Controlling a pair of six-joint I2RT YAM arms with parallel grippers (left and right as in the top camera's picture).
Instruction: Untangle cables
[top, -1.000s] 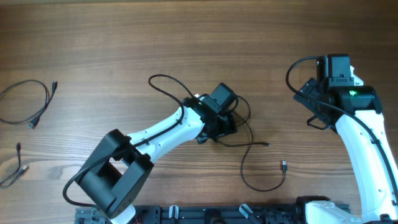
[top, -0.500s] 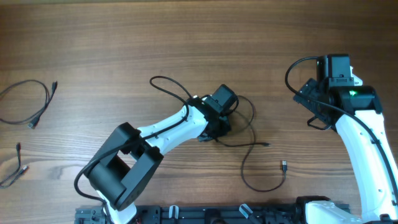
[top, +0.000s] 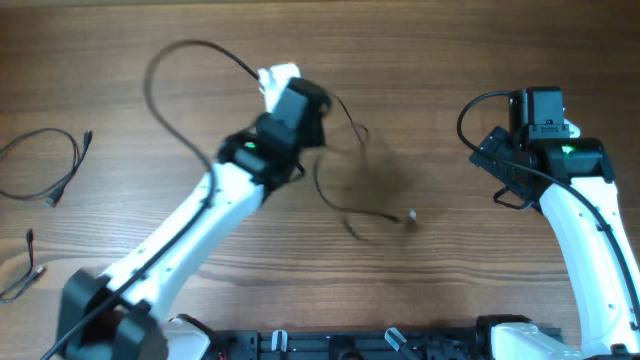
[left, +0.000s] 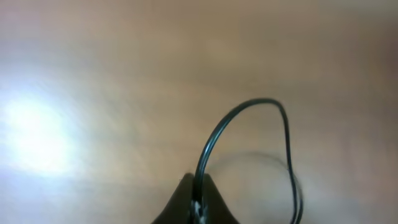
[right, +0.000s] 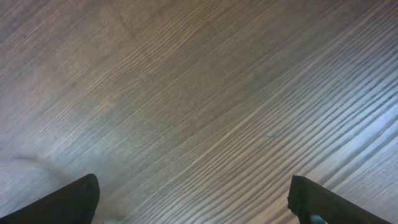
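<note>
My left gripper (left: 198, 200) is shut on a thin black cable (left: 249, 104), which arcs up from the fingertips in a loop. In the overhead view the left gripper (top: 316, 136) is raised over the middle of the table. The cable (top: 340, 205) hangs below it, blurred, and ends in a small metallic plug (top: 410, 215). Two more cables lie at the far left, one curled (top: 68, 170) and one near the edge (top: 28, 268). My right gripper (right: 199, 205) is open over bare wood, far right in the overhead view (top: 535, 125).
A thick black wire (top: 165, 70) of the left arm loops high beside it. The wooden table (top: 450, 60) fills the view. A dark rail (top: 330, 345) runs along the front edge between the arm bases.
The left gripper has shut on the cable and swung up and to the left, lifting it off the table. The right arm has not moved.
</note>
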